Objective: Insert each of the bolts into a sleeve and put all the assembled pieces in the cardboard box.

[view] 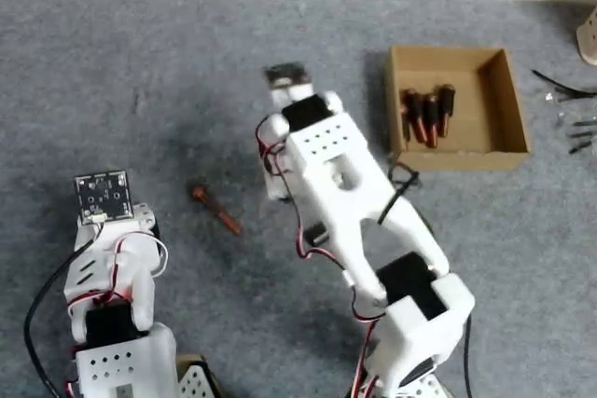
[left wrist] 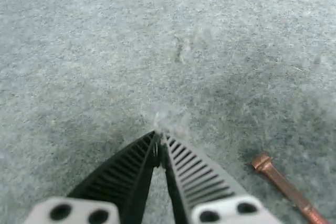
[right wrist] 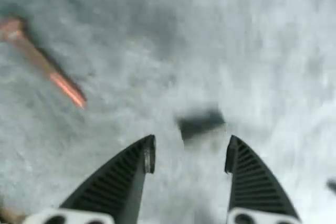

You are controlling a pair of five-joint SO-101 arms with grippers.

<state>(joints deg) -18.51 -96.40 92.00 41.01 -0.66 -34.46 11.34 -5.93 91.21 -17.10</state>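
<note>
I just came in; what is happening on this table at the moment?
The right gripper is open, and a small dark piece, perhaps a sleeve, lies on the grey table just ahead of it. The left gripper is shut and empty, low over the table. One copper bolt lies loose between the arms. The cardboard box already holds several assembled pieces.

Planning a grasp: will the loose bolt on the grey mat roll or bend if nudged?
The bolt looks like rigid metal, so bending seems unlikely. Its round shank may roll, probably curving around the wider head, and the fuzzy mat should slow it.
</note>
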